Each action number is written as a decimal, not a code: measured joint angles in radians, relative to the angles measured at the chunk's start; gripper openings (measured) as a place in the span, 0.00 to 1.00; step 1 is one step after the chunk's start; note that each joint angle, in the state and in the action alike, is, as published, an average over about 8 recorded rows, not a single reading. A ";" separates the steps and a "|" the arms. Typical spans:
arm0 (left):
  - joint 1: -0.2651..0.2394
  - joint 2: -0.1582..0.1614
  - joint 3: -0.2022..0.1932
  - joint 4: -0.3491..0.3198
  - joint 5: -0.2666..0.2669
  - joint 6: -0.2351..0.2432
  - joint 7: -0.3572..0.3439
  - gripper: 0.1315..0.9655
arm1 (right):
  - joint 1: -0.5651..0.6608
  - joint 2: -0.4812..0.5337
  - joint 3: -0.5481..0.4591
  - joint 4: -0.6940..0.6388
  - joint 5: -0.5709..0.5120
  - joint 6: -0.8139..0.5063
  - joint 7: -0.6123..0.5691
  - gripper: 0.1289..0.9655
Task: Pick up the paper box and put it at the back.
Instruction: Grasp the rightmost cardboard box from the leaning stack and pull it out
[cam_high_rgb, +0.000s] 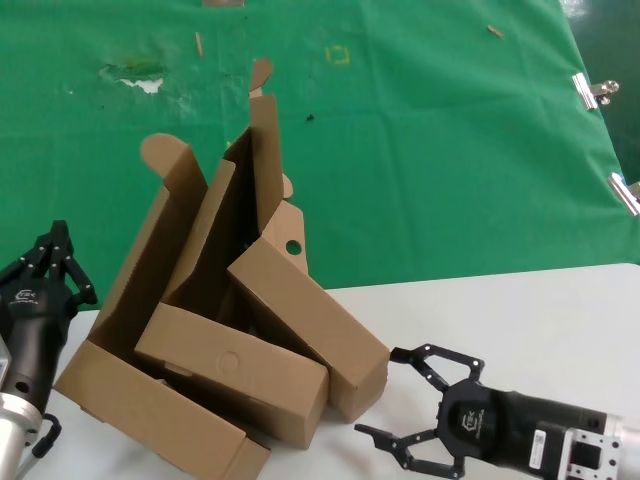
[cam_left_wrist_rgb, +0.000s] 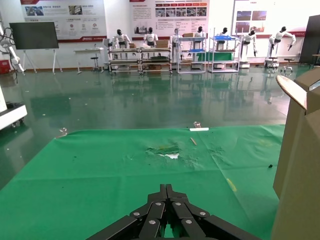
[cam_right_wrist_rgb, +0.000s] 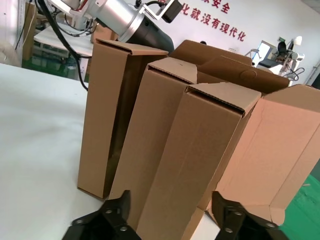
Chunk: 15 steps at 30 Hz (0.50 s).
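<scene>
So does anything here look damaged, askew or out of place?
Yes. The green cloth has a torn, scuffed patch showing white near its far left. The cardboard boxes sit jumbled, leaning on each other at angles across the cloth edge and white table.

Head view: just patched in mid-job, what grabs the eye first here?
A pile of brown cardboard boxes leans together at the white tabletop's left edge, the paper box with its punched hole lying tilted on its right side. The right gripper gapes open just right of it. Behind lies the green cloth; the left gripper waits left, shut.
</scene>
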 joint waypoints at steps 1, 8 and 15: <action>0.000 0.000 0.000 0.000 0.000 0.000 0.000 0.03 | 0.003 -0.002 -0.002 -0.003 -0.001 0.002 0.000 0.59; 0.000 0.000 0.000 0.000 0.000 0.000 0.000 0.01 | 0.017 -0.021 -0.015 -0.016 -0.004 0.017 -0.002 0.40; 0.000 0.000 0.000 0.000 0.000 0.000 0.000 0.01 | 0.018 -0.039 -0.015 -0.016 0.002 0.029 -0.004 0.21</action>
